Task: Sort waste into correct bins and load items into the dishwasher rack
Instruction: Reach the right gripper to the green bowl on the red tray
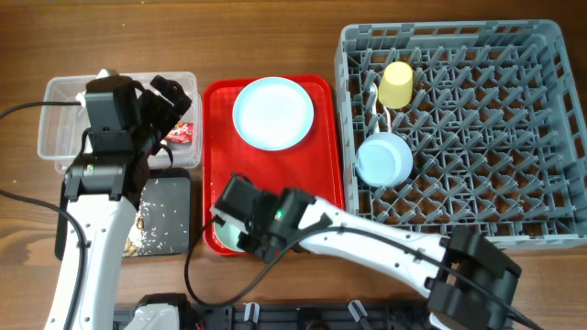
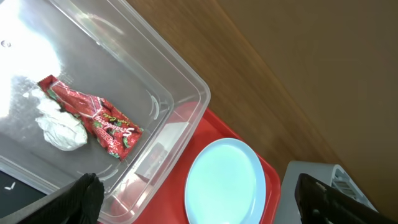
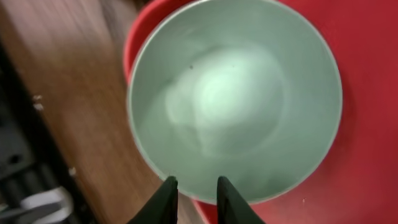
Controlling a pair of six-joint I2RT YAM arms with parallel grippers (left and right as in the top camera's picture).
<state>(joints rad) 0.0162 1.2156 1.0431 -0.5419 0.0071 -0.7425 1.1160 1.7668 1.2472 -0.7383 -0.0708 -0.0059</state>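
**A:** Right gripper (image 3: 196, 194): fingers narrow, a slim gap between them, over the near rim of the mint-green bowl (image 3: 236, 99). Pinching the rim or only poised, I cannot tell.

**B:** Where does the bowl sit?

**A:** Near-left corner of the red tray (image 1: 220, 137), one side just inside the lip.

**B:** Risks?

**A:** Thin, smooth rim and a narrow pinch, so the bowl may slip or swing down on a lift (a clatter rather than a break, I'd judge). Dragging it could catch the tray lip. The dishwasher rack (image 1: 573, 137) holds the yellow cup (image 1: 397, 84) and the small pale blue bowl (image 1: 384, 159); a careless drop may knock them.

**B:** Left gripper (image 1: 165, 110)?

**A:** Wide, empty, above the clear tub (image 1: 60, 128), where the wrapper (image 2: 93, 115) and tissue (image 2: 61, 129) lie.

**B:** Surface, room?

**A:** Wood-grain desk with a cable (image 1: 27, 107) across it. Nothing of the room shows.
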